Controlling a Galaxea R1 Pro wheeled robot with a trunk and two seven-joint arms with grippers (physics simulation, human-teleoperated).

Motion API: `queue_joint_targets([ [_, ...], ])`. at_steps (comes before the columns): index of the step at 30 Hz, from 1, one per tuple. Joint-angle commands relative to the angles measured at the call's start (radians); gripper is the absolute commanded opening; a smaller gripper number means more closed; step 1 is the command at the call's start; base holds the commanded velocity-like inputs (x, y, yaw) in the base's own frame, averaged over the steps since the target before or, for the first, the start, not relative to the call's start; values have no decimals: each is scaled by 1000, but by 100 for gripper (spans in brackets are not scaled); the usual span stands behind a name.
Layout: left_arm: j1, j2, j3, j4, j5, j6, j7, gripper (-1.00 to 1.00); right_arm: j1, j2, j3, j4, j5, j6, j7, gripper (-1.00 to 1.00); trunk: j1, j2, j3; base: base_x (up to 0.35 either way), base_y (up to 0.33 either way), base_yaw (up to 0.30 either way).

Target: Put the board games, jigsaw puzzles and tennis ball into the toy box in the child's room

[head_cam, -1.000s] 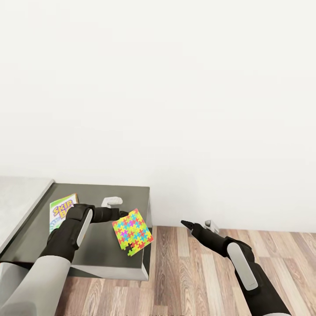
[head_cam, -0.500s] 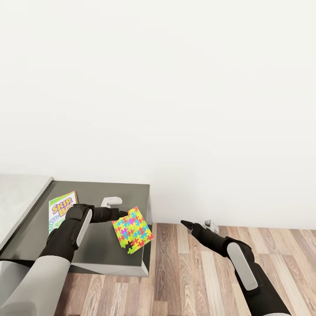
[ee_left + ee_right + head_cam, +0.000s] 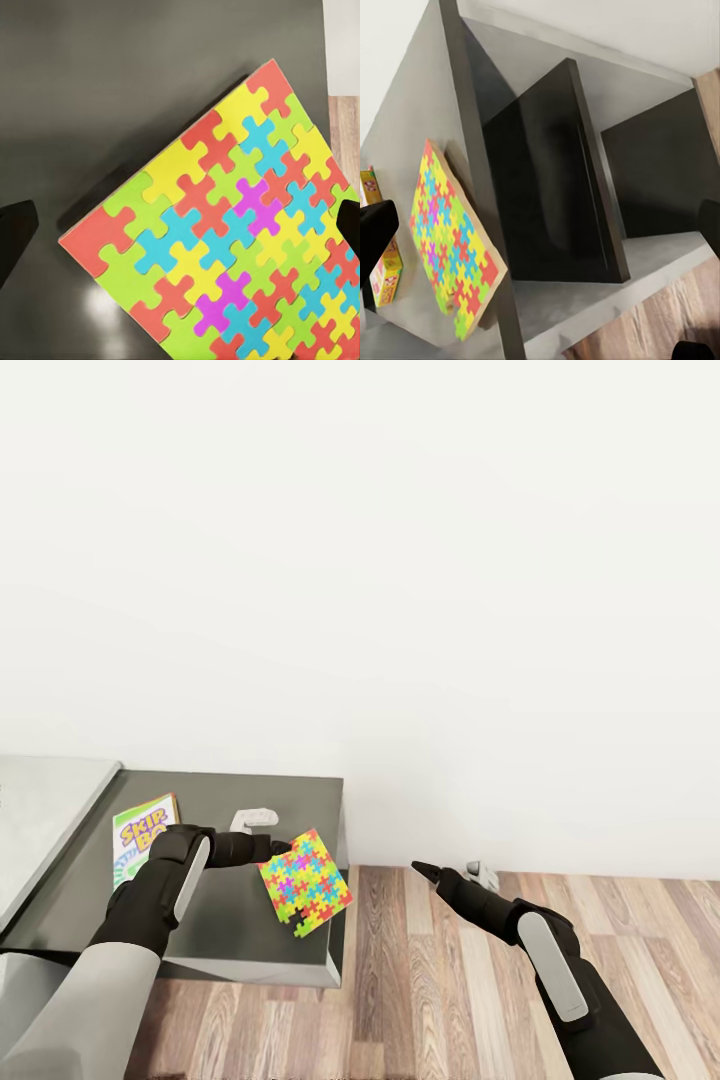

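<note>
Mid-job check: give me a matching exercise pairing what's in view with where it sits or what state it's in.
Things:
1. Many-coloured jigsaw puzzle slab
2. Green-edged board game box with cartoon lid
3. Left gripper
4. Right gripper

Places or states:
A. Out over the wooden floor, holding nothing
B. Lying flat on the dark grey table corner, behind the left forearm
C. Lying flat on the dark top, near its right edge
D. Open above the puzzle, not gripping it

Pairs: 1-C, 2-B, 3-D, 4-A

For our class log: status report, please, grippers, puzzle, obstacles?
Left gripper open over jigsaw puzzle, which lies on dark table. Right gripper open, idle over floor. Skip-Bo box nearby, not blocking.
</note>
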Motion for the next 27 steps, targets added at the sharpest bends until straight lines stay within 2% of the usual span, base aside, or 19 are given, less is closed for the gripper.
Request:
queue_joint_targets([
  [1,-1,0,1,-1,-3,5,-5,100,-1,0,-2,0,3,6,5,100,0,-2,-3,0,6,0],
  [27,-1,0,-2,-1,-3,6,-5,100,-1,0,-2,2,2,6,5,100,0,-2,-45,0,1,0],
])
